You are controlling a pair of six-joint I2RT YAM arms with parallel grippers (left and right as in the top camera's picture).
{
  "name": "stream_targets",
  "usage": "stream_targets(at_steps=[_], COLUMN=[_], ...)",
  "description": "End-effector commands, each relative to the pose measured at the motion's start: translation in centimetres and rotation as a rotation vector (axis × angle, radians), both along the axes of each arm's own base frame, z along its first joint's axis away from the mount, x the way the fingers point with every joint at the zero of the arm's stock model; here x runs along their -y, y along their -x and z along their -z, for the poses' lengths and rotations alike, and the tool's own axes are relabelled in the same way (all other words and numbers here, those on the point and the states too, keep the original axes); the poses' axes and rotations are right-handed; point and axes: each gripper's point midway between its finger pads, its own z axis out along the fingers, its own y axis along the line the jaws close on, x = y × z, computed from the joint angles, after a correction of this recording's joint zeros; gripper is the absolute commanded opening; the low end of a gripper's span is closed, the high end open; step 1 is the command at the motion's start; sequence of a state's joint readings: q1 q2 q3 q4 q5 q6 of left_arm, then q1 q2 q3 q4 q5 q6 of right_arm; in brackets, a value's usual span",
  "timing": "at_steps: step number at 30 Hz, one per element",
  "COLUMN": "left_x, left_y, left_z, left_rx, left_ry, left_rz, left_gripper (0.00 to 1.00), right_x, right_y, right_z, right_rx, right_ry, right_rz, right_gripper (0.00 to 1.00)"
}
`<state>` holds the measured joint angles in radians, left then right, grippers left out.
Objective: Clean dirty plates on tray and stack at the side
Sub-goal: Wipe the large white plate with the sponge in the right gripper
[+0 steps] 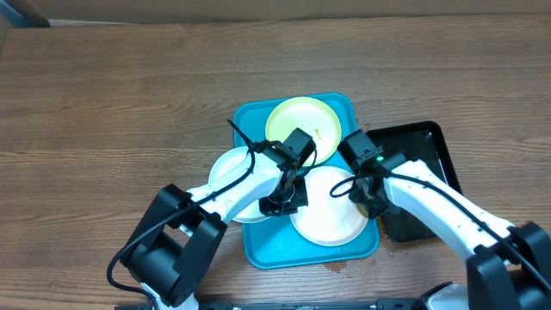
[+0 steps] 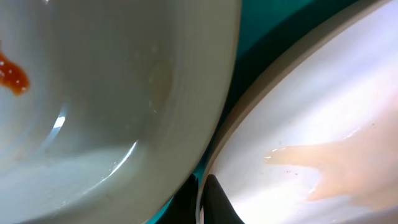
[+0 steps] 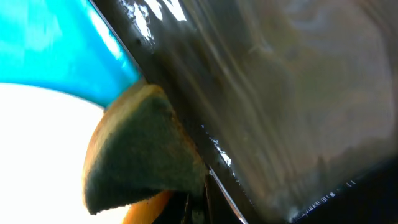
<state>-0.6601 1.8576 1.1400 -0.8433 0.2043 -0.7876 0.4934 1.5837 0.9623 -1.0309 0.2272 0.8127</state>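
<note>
Edging the tray (image 1: 258, 250): gripped sponge (image 3: 137, 155) (black tray (image 1: 422, 142) beside)

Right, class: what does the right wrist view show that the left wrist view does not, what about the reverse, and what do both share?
Only the right wrist view shows the sponge, green-faced with yellow below, and the glossy black tray. Only the left wrist view shows an orange-red smear on a white plate, with a second plate beside it carrying a pale smear. Both show the blue tray and some bright white plate surface.
</note>
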Motion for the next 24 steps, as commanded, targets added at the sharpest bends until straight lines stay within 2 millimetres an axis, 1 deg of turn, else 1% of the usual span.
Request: stream_targets(at_steps=[1, 4, 8, 11, 13, 15, 17, 18, 19, 22, 24], left_x=[-2.2, -2.3, -2.2, -2.2, -2.2, -2.1, -2.0, -1.9, -1.8, -1.1, -0.5], left_y=[-0.4, -0.4, -0.4, -0.5, -0.5, -0.5, -0.4, -0.5, -0.5, -0.6, -0.8], left_z=[1.3, 1.3, 1.3, 1.3, 1.3, 1.3, 1.3, 1.3, 1.3, 1.2, 1.0], left_rx=[0.003, 0.003, 0.004, 0.006, 0.007, 0.009, 0.011, 0.015, 0.018, 0.025, 0.032], left_ry=[-0.104, -0.105, -0.104, -0.103, -0.100, -0.094, -0.089, -0.079, -0.075, -0.032, 0.002], left_rz=[-0.050, -0.048, -0.044, -0.037, -0.028, -0.009, 0.016, 0.043, 0.054, 0.106, 0.138], left_gripper=[0.04, 0.04, 0.04, 0.04, 0.04, 0.04, 0.04, 0.04, 0.04, 0.04, 0.04], right_x=[2.1, 2.1, 2.1, 3.0, 4.0, 5.1, 6.3, 7.2, 7.7, 8.6, 8.7], right_y=[-2.3, -2.6, -2.9, -2.9, -2.9, -3.1, -3.3, -3.6, -3.7, -3.7, -3.4], right_z=[-3.9, -5.6, -8.0, -8.9, -8.9, -8.2, -7.1, -5.8, -4.9, -2.2, -1.1], right_rx=[0.154, 0.203, 0.269, 0.284, 0.276, 0.267, 0.261, 0.257, 0.255, 0.229, 0.202], right_ry=[0.069, 0.044, -0.014, -0.019, -0.007, 0.006, 0.014, 0.019, 0.021, 0.011, 0.001], right_rz=[0.009, -0.018, -0.100, -0.118, -0.104, -0.074, -0.031, 0.007, 0.028, 0.068, 0.081], right_gripper=[0.04, 0.04, 0.04, 0.08, 0.08, 0.08, 0.08, 0.08, 0.08, 0.09, 0.10])
